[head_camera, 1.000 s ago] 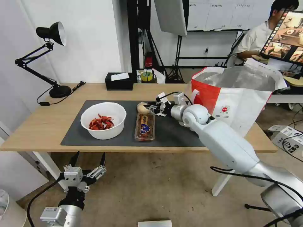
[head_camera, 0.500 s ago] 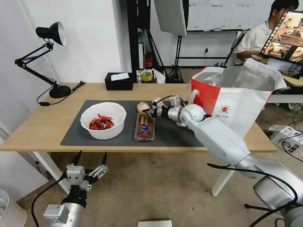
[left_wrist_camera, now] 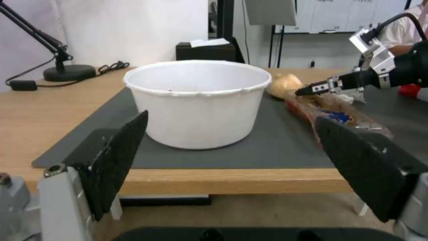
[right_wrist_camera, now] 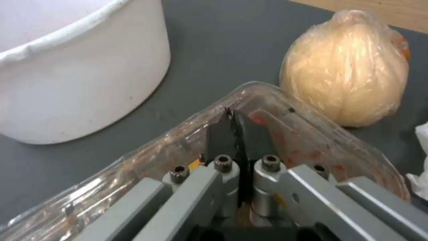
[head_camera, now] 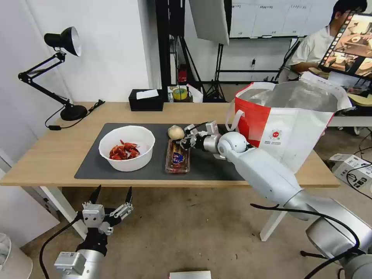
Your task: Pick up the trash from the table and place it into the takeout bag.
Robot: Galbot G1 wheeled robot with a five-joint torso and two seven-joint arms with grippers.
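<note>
Right wrist view puts my right gripper (right_wrist_camera: 234, 134) directly over the far end of the clear clamshell tray (right_wrist_camera: 178, 160), its two dark fingers pressed together with nothing between them. I cannot tell whether the tips touch the lid or hang just above it. Just beyond the tray's corner sits the beige wrapped ball (right_wrist_camera: 347, 70) on the dark grey mat (right_wrist_camera: 223, 50), and the wall of the white bowl (right_wrist_camera: 76, 73) stands on the other side, near the tray but apart from it. A scrap of crumpled white tissue (right_wrist_camera: 421, 157) shows at the edge.

From the head camera I see the right arm reaching across the table (head_camera: 50, 155) from the bag side, gripper (head_camera: 182, 142) at the tray's (head_camera: 177, 157) back end, with the ball (head_camera: 176, 132) just behind it. The bowl (head_camera: 127, 148), holding red crayfish shells, rests to the left of the tray on the mat (head_camera: 93, 155). The takeout bag (head_camera: 286, 124) stands upright and open at the table's right end, foil lining showing.

My left gripper (head_camera: 110, 195) is parked just in front of the table, above the height of its top, fingers spread wide and pointing forward; in its own wrist view the pads (left_wrist_camera: 118, 157) frame the bowl (left_wrist_camera: 198, 100).
</note>
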